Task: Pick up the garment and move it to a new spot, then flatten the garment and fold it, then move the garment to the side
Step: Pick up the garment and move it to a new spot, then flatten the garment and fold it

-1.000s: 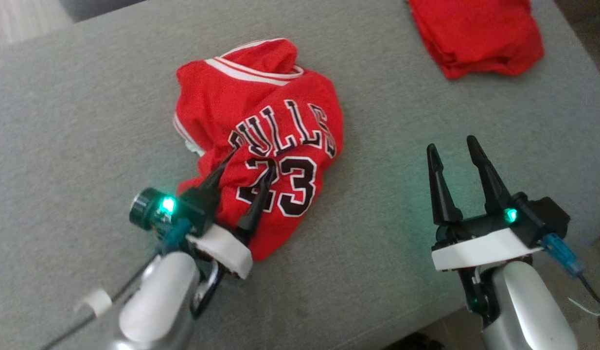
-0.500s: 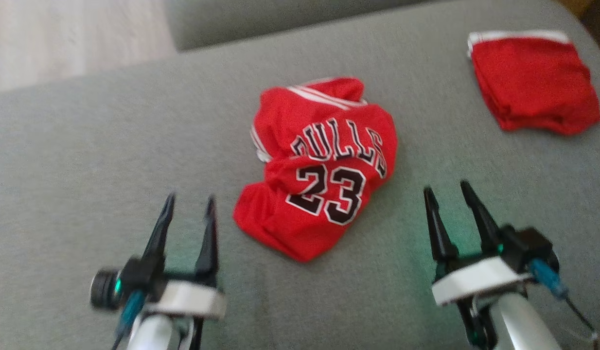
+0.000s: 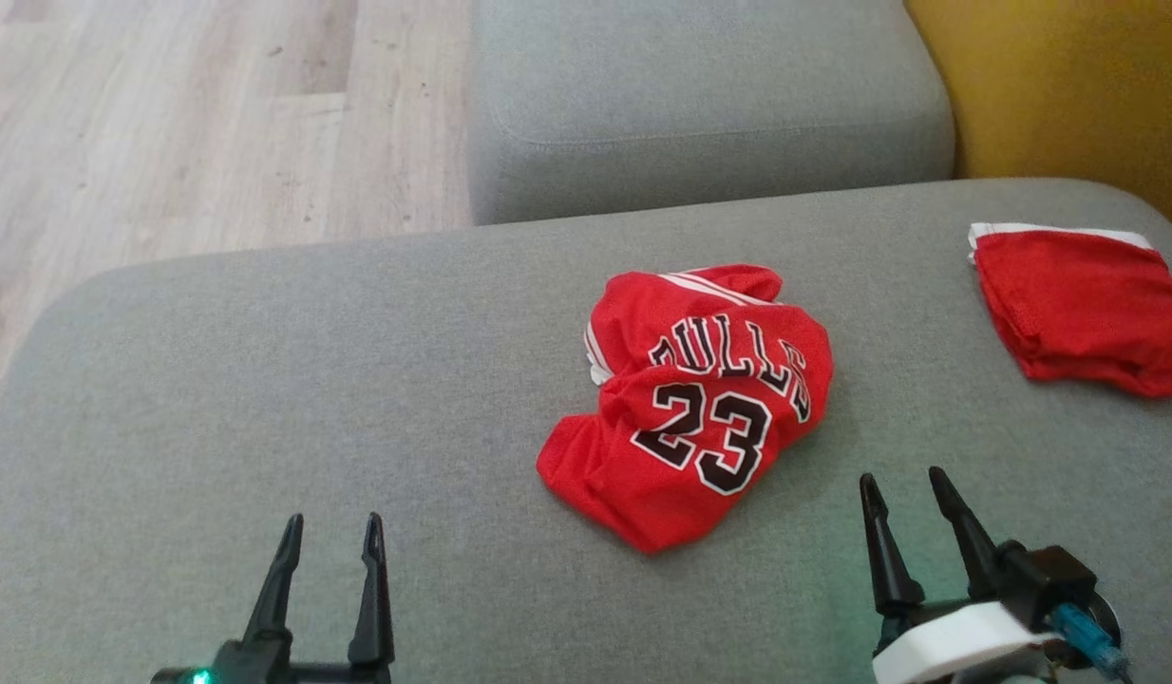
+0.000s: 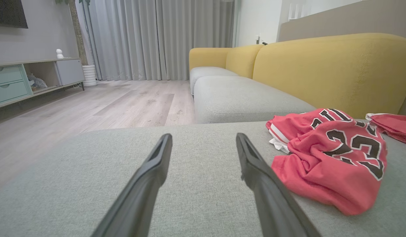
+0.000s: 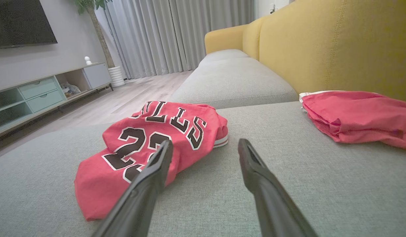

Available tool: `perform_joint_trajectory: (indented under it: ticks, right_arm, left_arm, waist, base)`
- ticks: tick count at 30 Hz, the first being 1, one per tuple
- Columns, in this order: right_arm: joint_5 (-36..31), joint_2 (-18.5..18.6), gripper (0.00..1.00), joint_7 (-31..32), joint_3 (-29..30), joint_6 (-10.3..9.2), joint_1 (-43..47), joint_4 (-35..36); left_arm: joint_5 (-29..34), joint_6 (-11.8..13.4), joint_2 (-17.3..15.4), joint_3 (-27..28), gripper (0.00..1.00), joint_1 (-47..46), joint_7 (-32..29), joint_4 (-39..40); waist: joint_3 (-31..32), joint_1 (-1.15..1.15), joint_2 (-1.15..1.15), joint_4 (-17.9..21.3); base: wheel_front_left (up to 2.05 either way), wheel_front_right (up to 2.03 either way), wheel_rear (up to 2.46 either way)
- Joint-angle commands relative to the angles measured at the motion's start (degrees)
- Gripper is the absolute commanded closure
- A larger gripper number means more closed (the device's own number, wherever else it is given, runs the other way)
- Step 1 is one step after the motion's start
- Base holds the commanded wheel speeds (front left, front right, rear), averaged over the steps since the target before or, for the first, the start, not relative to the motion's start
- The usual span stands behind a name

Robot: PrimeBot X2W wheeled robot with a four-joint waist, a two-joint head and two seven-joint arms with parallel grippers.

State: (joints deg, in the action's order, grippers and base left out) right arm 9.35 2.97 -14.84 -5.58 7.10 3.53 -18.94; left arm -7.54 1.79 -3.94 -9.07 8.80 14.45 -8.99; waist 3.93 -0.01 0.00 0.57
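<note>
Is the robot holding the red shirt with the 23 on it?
No, the jersey lies crumpled on the grey cushion, and the left gripper and right gripper are both open, apart from it.

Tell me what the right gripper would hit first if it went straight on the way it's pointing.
Probably nothing soon: the right gripper points over bare grey cushion, through the gap between the jersey and the folded red garment. The jersey's edge lies close beside that line, and depth is unclear.
</note>
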Motion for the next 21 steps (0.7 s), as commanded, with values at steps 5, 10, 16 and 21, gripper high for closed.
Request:
perform_joint_trajectory:
  ticks: [5, 10, 16, 21]
  right_arm:
    - [-0.6, 0.0, 0.0, -0.2, -0.5, 0.39, -0.4, 1.9]
    - [-0.7, -0.1, 0.0, -0.2, -0.6, 0.39, -0.4, 2.0]
    - [-0.6, -0.1, 0.0, -0.2, -0.9, 0.39, -0.6, 2.2]
    - [-0.6, -0.1, 0.0, -0.2, -0.9, 0.39, -0.8, 2.3]
  left_arm:
    - [0.8, -1.0, 0.8, 2.4, 0.0, -1.9, 0.5, 2.3]
    - [0.7, -1.1, 1.0, 2.7, 0.0, -1.9, 0.5, 2.1]
    - [0.9, -0.8, 1.0, 2.8, 0.0, -1.9, 0.5, 1.7]
    - [0.9, -0.8, 1.0, 2.8, 0.0, -2.1, 0.5, 1.2]
  waist:
    - [0.0, 0.01, 0.0, -0.4]
    - [-0.5, 0.01, 0.0, -0.2]
    - [-0.9, 0.01, 0.0, -0.2]
    - [-1.2, 0.01, 0.0, -0.5]
  base:
    - [0.0, 0.0, 0.0]
    - [0.0, 0.0, 0.0]
    - [0.0, 0.0, 0.0]
    - [0.0, 0.0, 0.0]
